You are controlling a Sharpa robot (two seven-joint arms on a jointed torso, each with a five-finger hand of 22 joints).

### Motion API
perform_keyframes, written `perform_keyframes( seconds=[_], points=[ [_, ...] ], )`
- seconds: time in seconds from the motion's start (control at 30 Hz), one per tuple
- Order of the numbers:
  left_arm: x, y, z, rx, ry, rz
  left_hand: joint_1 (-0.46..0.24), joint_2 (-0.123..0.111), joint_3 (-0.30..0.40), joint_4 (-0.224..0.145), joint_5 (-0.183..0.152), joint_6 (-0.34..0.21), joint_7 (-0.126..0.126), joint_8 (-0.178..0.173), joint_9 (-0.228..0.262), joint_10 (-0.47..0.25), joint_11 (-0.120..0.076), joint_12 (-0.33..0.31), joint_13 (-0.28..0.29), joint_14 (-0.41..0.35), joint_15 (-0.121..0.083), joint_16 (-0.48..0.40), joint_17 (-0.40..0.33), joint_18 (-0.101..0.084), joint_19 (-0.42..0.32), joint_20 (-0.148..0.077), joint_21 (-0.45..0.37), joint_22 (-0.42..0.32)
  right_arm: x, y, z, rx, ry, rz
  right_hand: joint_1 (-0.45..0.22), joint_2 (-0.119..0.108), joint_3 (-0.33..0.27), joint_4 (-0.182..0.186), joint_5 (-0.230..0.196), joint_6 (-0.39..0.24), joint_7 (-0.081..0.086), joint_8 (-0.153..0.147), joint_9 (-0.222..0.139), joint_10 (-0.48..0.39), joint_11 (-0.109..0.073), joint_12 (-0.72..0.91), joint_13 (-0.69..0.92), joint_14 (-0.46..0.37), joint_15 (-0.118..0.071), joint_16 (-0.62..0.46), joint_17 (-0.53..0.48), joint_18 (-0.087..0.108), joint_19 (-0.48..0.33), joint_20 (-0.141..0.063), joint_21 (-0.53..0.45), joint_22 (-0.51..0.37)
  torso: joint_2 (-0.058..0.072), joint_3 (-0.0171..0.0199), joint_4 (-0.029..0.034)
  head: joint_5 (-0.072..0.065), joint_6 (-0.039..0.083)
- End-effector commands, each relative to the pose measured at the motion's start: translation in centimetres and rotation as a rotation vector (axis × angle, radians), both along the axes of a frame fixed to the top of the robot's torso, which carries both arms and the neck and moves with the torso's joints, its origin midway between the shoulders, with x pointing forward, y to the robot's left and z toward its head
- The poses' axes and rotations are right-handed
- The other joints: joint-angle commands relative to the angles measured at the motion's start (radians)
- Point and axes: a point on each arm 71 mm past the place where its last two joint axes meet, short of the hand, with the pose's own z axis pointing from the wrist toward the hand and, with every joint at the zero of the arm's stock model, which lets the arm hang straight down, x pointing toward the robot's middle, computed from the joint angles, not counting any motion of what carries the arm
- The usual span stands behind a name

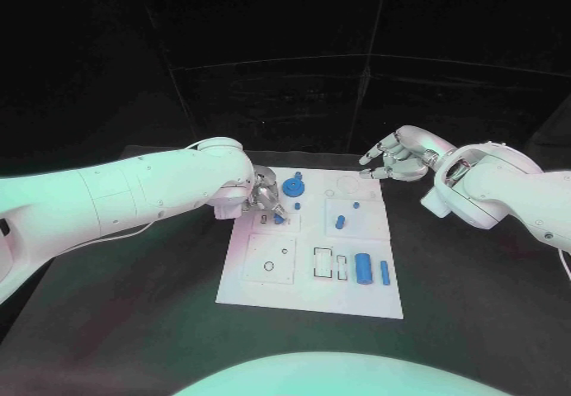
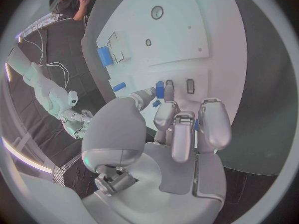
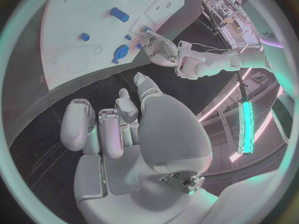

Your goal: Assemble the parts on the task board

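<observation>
My left hand [image 1: 264, 198] pinches a small blue part [image 2: 160, 89] over the task board [image 1: 312, 297]; it looks light, stiff, slippery, so I grip its sides. My right hand [image 1: 398, 157] hovers empty, fingers apart

one white task board [image 1: 271, 290], several blue parts [image 1: 363, 268], two hands [image 1: 264, 198]
</observation>
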Motion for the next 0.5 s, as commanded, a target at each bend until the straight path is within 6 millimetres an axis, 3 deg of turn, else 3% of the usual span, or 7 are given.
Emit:
perform_keyframes(
  seconds=[0.03, 0.2, 0.5],
  points=[
    [0.0, 0.2, 0.5, -0.063, -0.058, 0.059, -0.015, 0.0, 0.163, -0.151, 0.003, -0.009, -0.002, 0.006, 0.004, 0.007, -0.001, 0.002, -0.003, 0.106, 0.002, 0.003, 0.263, -0.015, 0.002, 0.004, 0.005, 0.001, 0.0, 0.0, 0.1, -0.003, 0.001, 0.011, 0.007, 0.004, -0.007, 0.002, 0.005, 0.0, -0.004, 0.005, -0.002, -0.001, -0.001, -0.001, -0.001, 0.058, -0.009, -0.003, 0.05, 0.005, -0.003, -0.006, -0.006, -0.002, 0.001, -0.0013, 0.0004, 0.001, 0.001],
    [-0.5, 0.9, 0.6, -0.089, -0.09, 0.088, -0.019, -0.005, 0.174, -0.158, 0.003, -0.01, -0.003, 0.01, 0.008, 0.007, -0.001, 0.0, -0.007, 0.106, 0.002, 0.003, 0.263, -0.015, 0.003, 0.004, 0.006, 0.003, 0.0, -0.2, 0.1, -0.004, 0.002, 0.011, 0.006, 0.003, -0.008, 0.003, 0.006, 0.0, -0.004, 0.005, -0.002, -0.001, -0.001, -0.001, -0.001, 0.058, -0.009, -0.004, 0.05, 0.005, -0.002, -0.006, -0.006, -0.002, -0.001, -0.0007, 0.003, 0.001, -0.002],
    [-1.0, 1.8, 0.1, -0.093, -0.154, 0.129, -0.023, -0.01, 0.186, -0.165, 0.003, -0.009, -0.003, 0.015, 0.011, 0.008, -0.002, -0.003, -0.011, 0.106, 0.002, 0.003, 0.263, -0.016, 0.005, 0.004, 0.008, 0.007, 0.0, -0.3, 0.1, -0.005, 0.004, 0.011, 0.005, 0.002, -0.009, 0.003, 0.006, 0.0, -0.004, 0.006, -0.002, -0.001, -0.001, -0.001, -0.001, 0.058, -0.009, -0.003, 0.051, 0.005, -0.002, -0.006, -0.005, -0.001, 0.001, -0.0015, 0.0011, 0.01, 0.0]
  ],
)
